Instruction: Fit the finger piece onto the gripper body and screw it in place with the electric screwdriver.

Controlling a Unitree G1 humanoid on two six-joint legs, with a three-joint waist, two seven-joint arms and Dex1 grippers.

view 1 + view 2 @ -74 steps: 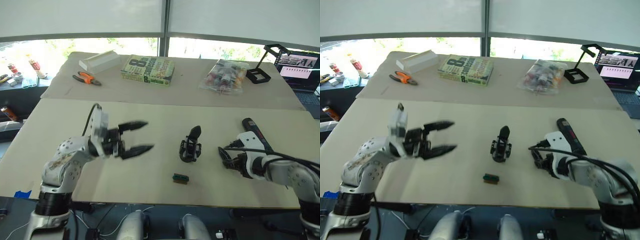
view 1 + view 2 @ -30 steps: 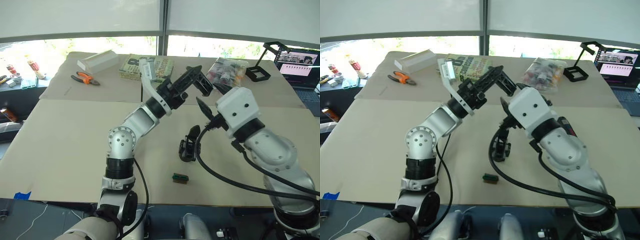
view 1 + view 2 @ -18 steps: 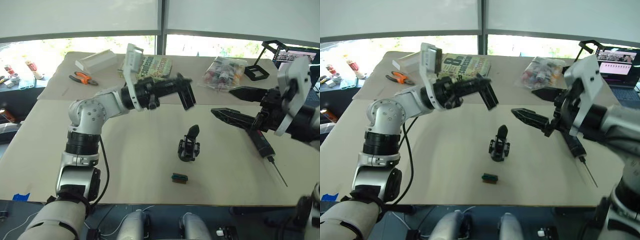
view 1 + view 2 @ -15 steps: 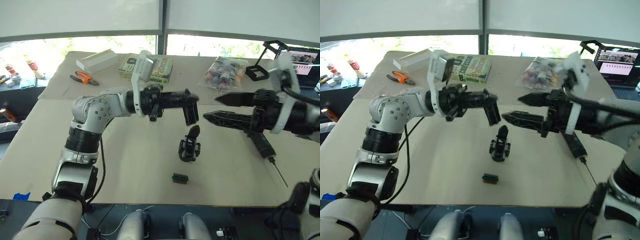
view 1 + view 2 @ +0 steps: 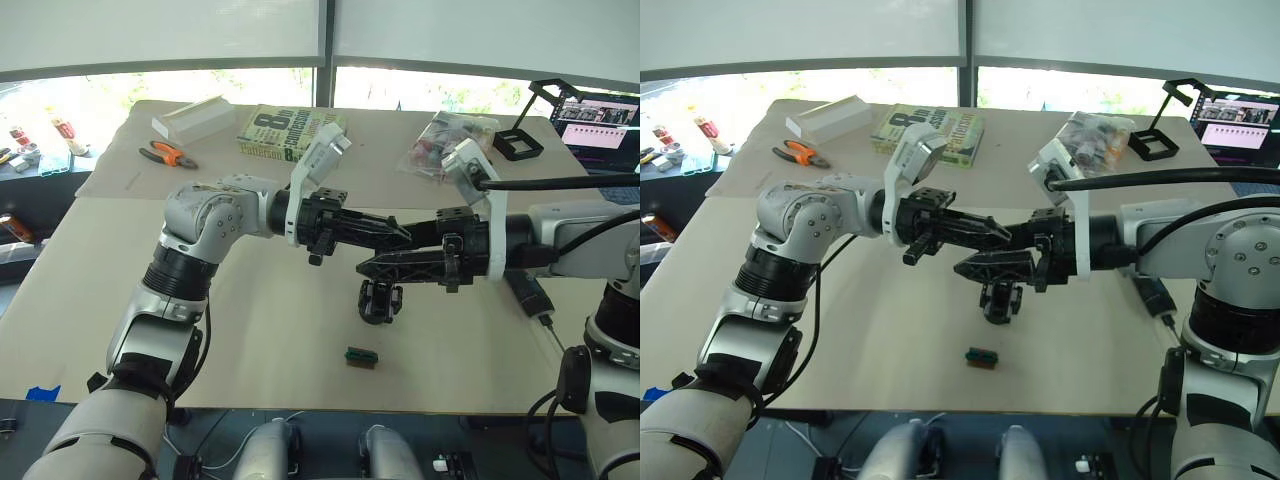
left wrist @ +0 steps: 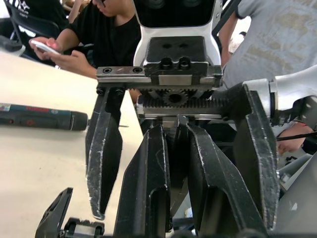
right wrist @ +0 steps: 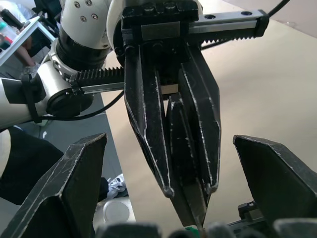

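- Beige counter by the windows: the gripper body (image 5: 379, 300) stands mid-counter; the electric screwdriver (image 5: 527, 290) lies untouched near the right edge.
- Left tool (image 5: 396, 232) pinches narrowly on the finger piece (image 7: 184, 168); right tool (image 5: 372, 266) gapes wide around it.
- Fitting and screwing both remain.

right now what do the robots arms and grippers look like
Both arms are built from rounded silver-grey segments joined by black bands, with black cables looping along them. Each wrist carries a white block housing. The left gripper and right gripper each have two long, tapering black fingers with scuffed whitish edges, sliding on a toothed metal rack beneath a black bar with screws.
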